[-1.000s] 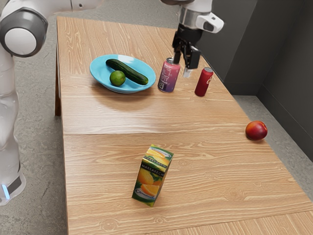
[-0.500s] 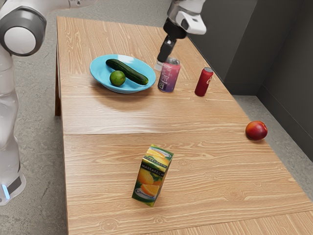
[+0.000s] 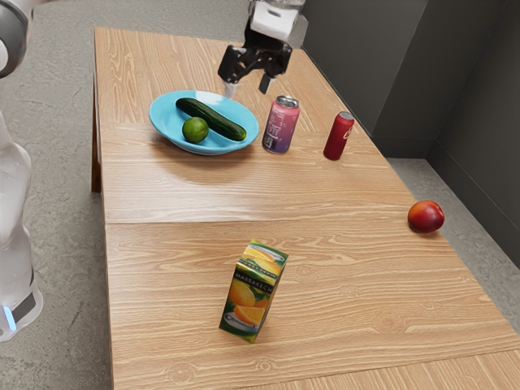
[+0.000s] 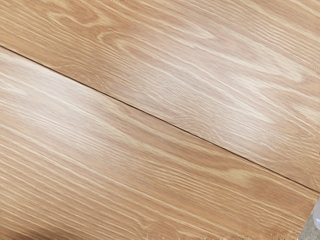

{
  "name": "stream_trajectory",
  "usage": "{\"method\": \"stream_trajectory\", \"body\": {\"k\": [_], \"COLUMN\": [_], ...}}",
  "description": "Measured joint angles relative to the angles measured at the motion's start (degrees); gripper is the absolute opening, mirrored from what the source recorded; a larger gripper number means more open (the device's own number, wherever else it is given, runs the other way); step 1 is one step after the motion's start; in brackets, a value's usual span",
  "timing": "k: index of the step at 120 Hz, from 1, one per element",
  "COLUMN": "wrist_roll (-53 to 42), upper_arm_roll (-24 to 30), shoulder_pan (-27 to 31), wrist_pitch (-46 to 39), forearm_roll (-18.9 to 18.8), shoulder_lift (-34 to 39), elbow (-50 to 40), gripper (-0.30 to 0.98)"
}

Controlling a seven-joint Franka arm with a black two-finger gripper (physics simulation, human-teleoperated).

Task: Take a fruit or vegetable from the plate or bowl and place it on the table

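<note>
Claw (image 3: 247, 86): wide, two fingertips well apart, nothing between them. In the exterior view it hangs above the table, near the blue plate (image 3: 166, 136) and the pink can (image 3: 281, 124); its exact height over them you cannot tell. The spread presumably serves a grasp to come, and the height should spare the can a knock.

Plate: holds both candidates, the cucumber (image 3: 191, 109) and the lime (image 3: 195, 130). Neither is lifted. The cucumber lies aslant across the plate, the lime beside it; the dished shape probably keeps the lime from rolling. Judgement: approach stage. Your next move would be to settle on one and line up over it. A grip across the cucumber's width looks sensible; the lime could slip, or its neighbour could foul a finger.

Farther out: red can (image 3: 338, 136), then nectarine (image 3: 426, 217) near the table edge, and a juice carton (image 3: 253, 291) standing upright. Between plate and carton, the table (image 3: 179, 276) offers you room for setting down.

Wrist view, by comparison: gives you close wood grain, the dark seam (image 4: 190, 131) and a corner of floor (image 4: 306, 232). For aiming at the produce, rely on the exterior view until the hand is turned.
</note>
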State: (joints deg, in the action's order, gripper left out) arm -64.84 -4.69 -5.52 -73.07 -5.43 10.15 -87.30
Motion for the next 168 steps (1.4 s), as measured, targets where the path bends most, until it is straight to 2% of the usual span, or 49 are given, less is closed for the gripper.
{"method": "stream_trajectory", "body": {"k": [36, 73, 93, 134, 168], "wrist_roll": [-22.7, -37.2, -41.9, -45.7, -47.6], "upper_arm_roll": [-0.2, -9.8, -14.5, -14.8, -14.8], "shoulder_pan": [0.1, 0.5, 1.4, 6.7, 12.6], "wrist_pitch": [-1.3, -12.4, -17.6, -24.4, -27.5], "forearm_roll": [1.7, 2.0, 2.1, 1.8, 1.9], "shoulder_lift": [-2.4, -0.4, -0.9, -3.0, -8.3], "elbow": [-3.2, -16.5, -18.5, -20.4, -21.0], "gripper": [0.68, 0.68, 0.68, 0.68, 0.68]}}
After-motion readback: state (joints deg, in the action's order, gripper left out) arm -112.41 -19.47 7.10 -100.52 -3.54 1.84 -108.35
